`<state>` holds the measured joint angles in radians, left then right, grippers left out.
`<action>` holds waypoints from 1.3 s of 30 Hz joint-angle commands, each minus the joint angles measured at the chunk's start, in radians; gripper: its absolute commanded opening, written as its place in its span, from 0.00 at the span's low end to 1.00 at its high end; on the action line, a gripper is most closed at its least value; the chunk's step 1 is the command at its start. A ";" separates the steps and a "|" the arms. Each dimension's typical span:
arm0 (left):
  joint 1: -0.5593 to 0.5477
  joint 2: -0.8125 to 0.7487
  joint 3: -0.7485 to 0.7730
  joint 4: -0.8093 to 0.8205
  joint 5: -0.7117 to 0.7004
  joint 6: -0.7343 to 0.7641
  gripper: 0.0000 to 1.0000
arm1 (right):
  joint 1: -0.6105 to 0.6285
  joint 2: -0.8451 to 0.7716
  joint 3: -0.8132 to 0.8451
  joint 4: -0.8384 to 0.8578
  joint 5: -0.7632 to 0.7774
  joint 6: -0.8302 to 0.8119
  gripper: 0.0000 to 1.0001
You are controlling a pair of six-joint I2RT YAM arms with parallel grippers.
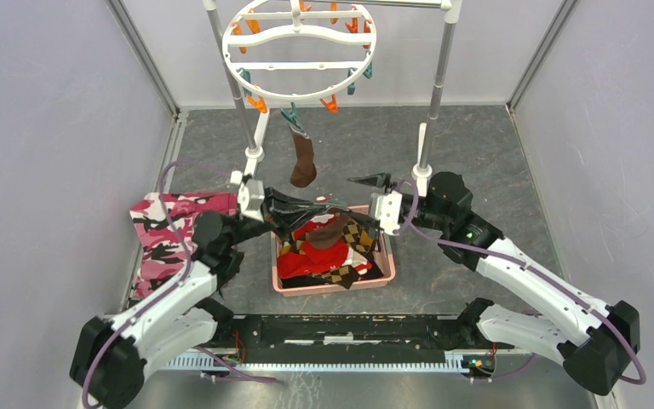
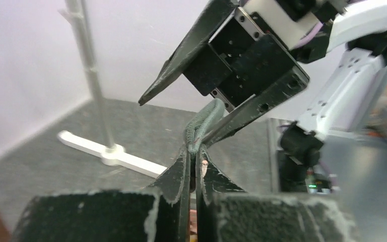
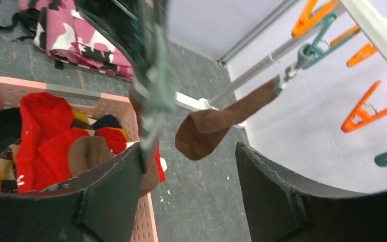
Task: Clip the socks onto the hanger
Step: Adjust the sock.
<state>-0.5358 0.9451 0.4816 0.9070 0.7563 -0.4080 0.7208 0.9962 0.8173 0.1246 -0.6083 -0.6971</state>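
Our left end effector, reaching right over the pink basket, clenches a sock cuff. The right end effector faces it, released. The other sock hangs clipped to the hanger.

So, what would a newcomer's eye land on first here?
One long dark brown fabric sock dangling from a teal clip on the round white plastic hanger, at the back. Nearer the arms, over the pink plastic basket of bright socks, the left end effector pinches a grey striped sock cuff, with the right end effector open beside it.
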 commanded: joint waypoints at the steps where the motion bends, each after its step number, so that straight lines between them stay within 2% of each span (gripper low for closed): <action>1: -0.035 -0.157 -0.095 -0.078 -0.197 0.386 0.02 | -0.011 0.026 0.067 -0.007 0.066 0.223 0.75; 4: -0.047 -0.196 -0.144 -0.063 -0.217 0.512 0.02 | -0.011 0.035 0.065 0.013 0.002 0.322 0.83; 7: -0.065 -0.206 -0.152 -0.060 -0.241 0.565 0.02 | -0.011 0.044 0.032 0.104 -0.053 0.445 0.83; 9: -0.073 -0.208 -0.155 -0.057 -0.268 0.586 0.02 | -0.011 0.059 0.009 0.171 -0.119 0.513 0.78; 13: -0.083 -0.208 -0.161 -0.038 -0.300 0.601 0.02 | 0.000 0.097 0.003 0.228 -0.146 0.614 0.68; 17: -0.096 -0.199 -0.166 -0.025 -0.329 0.606 0.02 | 0.017 0.123 0.020 0.215 -0.149 0.639 0.64; 21: -0.104 -0.205 -0.178 0.001 -0.347 0.604 0.02 | 0.018 0.127 0.028 0.192 -0.098 0.676 0.64; 25: -0.108 -0.199 -0.172 0.001 -0.349 0.600 0.02 | 0.018 0.147 0.039 0.219 -0.100 0.752 0.59; 30: -0.112 -0.191 -0.174 0.009 -0.353 0.581 0.02 | 0.034 0.182 0.056 0.267 -0.126 0.803 0.38; 33: -0.112 -0.198 -0.181 0.011 -0.353 0.553 0.02 | 0.037 0.194 0.074 0.263 -0.118 0.782 0.19; 34: -0.112 -0.202 -0.181 0.001 -0.352 0.540 0.05 | 0.038 0.194 0.081 0.249 -0.114 0.762 0.12; 36: -0.112 -0.218 -0.184 -0.021 -0.354 0.492 0.20 | 0.037 0.190 0.111 0.185 -0.109 0.672 0.02; 39: -0.112 -0.264 -0.194 -0.072 -0.369 0.365 0.39 | 0.038 0.163 0.152 0.008 -0.053 0.431 0.00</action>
<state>-0.6430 0.7357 0.3012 0.8539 0.4152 0.1059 0.7528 1.1931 0.8776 0.2775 -0.7143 -0.0162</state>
